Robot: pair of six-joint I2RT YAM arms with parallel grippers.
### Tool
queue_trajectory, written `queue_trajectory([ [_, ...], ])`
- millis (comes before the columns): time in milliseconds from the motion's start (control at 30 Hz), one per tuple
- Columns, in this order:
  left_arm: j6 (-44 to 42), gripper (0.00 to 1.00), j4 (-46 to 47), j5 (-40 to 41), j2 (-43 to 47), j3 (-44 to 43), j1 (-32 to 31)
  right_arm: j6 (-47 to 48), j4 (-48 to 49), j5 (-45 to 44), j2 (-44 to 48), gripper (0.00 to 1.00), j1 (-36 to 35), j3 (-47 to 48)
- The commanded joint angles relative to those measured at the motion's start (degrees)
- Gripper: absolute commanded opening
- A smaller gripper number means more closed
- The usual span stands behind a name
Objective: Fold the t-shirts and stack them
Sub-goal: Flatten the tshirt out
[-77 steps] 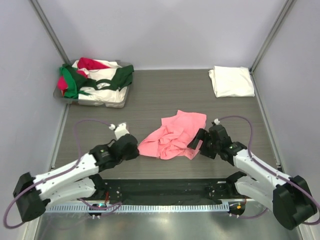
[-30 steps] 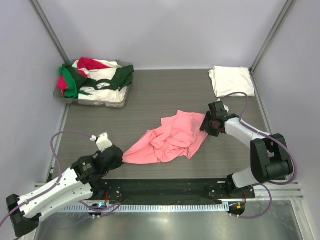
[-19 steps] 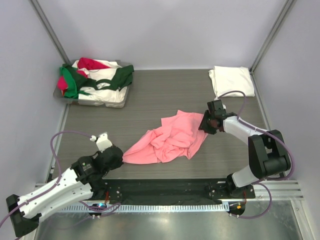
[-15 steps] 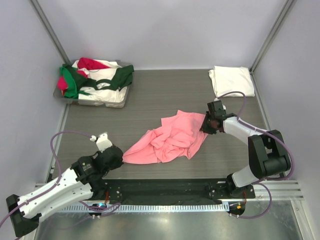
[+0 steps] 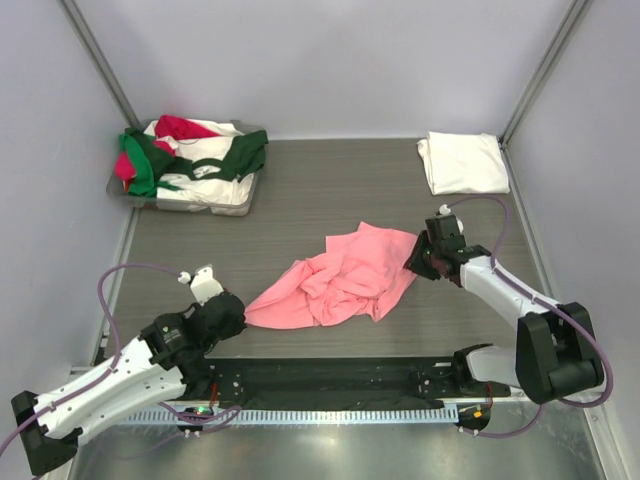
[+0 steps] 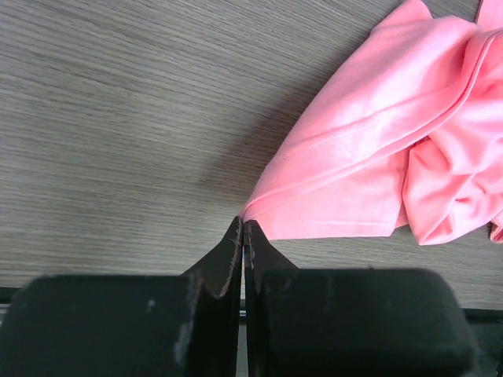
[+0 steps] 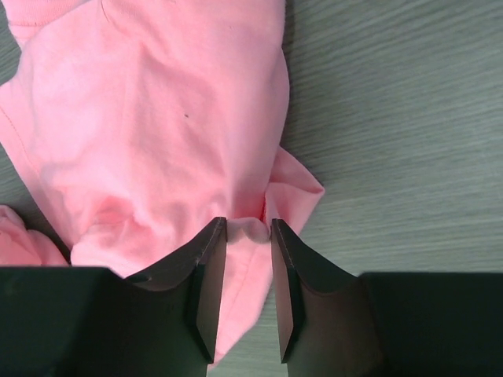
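The salmon-pink t-shirt (image 5: 340,280) lies crumpled in the middle of the table, with one corner drawn out to the near left. My left gripper (image 5: 242,316) is shut on that corner, which meets the closed fingertips in the left wrist view (image 6: 244,224). My right gripper (image 5: 414,262) is at the shirt's right edge. Its jaws stand narrowly apart with a bunched fold of pink cloth (image 7: 250,229) lying between them. A folded white t-shirt (image 5: 462,163) lies at the far right. Dark green, red and white t-shirts (image 5: 200,160) are piled at the far left.
The piled shirts sit in a shallow clear tray (image 5: 130,198) against the left wall. Grey walls close in the table on three sides. A black strip (image 5: 330,378) and a metal rail run along the near edge between the arm bases.
My right gripper has shifted a little right and toward the far edge, and the shirt's right edge has followed it slightly. The left gripper and its corner have moved left and toward the near edge.
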State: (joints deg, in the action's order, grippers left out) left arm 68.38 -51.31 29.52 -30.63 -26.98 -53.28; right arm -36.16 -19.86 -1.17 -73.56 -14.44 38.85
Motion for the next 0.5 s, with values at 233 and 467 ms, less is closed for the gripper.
queue_trajectory([
  [233,1.1,0.00,-0.5,2.8,0.3,-0.8,-0.2,0.7,0.2,-0.8,1.4,0.38,0.0,-2.5],
  [467,1.2,0.00,-0.4,2.9,0.1,-0.5,-0.1,1.7,3.2,-0.7,-3.2,0.36,0.1,-2.2],
])
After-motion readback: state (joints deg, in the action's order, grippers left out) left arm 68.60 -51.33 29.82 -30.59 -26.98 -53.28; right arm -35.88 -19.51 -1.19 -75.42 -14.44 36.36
